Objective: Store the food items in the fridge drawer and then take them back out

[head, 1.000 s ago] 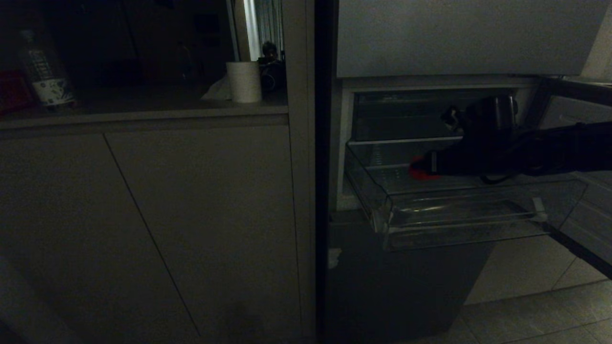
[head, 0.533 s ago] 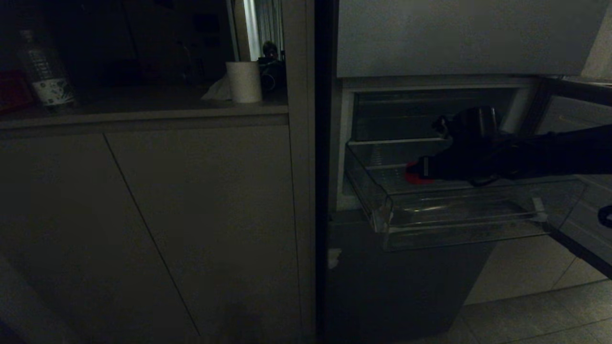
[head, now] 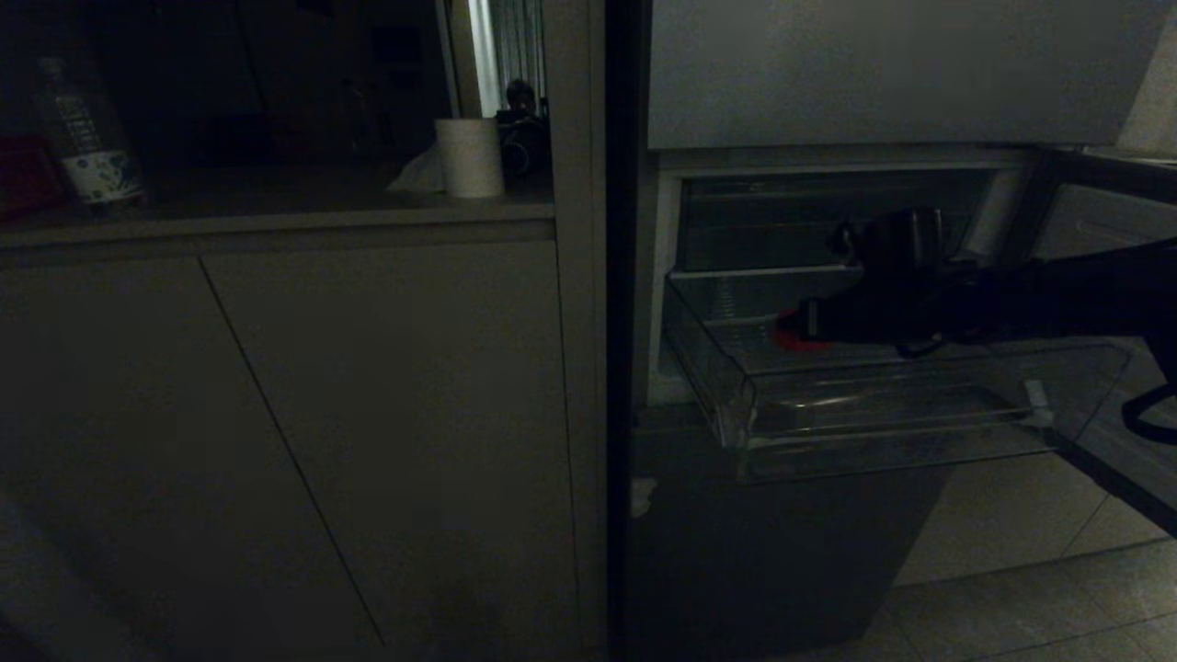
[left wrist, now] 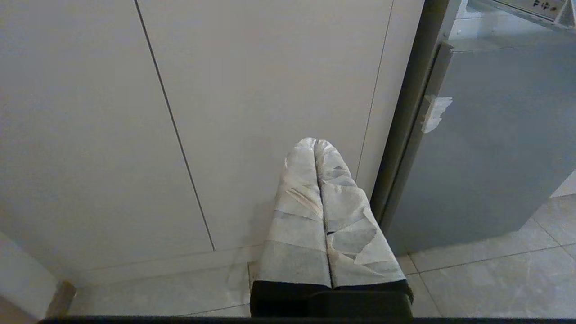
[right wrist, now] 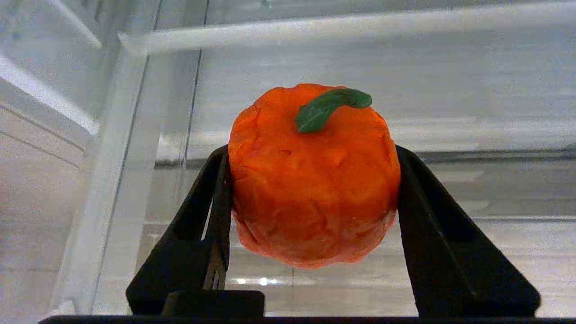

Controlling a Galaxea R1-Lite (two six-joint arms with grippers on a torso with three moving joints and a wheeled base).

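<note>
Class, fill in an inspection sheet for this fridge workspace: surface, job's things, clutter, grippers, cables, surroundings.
Surface: clear fridge drawer pulled out of the dark fridge.
Job's things: one red-orange food item with a green stem, held above the drawer floor.
Clutter: nothing seen in the drawer.
Grippers: right gripper clamped on the food item; left gripper shut, low beside the cabinets.
Cables: dark loop under the right arm.
Surroundings: bottle, paper roll on the counter.

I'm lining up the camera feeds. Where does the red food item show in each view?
Head view: red food item at the right hand, above the fridge drawer.
Left wrist view: not in it.
Right wrist view: centre, clamped between black fingers.
Shared landmark: the clear drawer.
</note>
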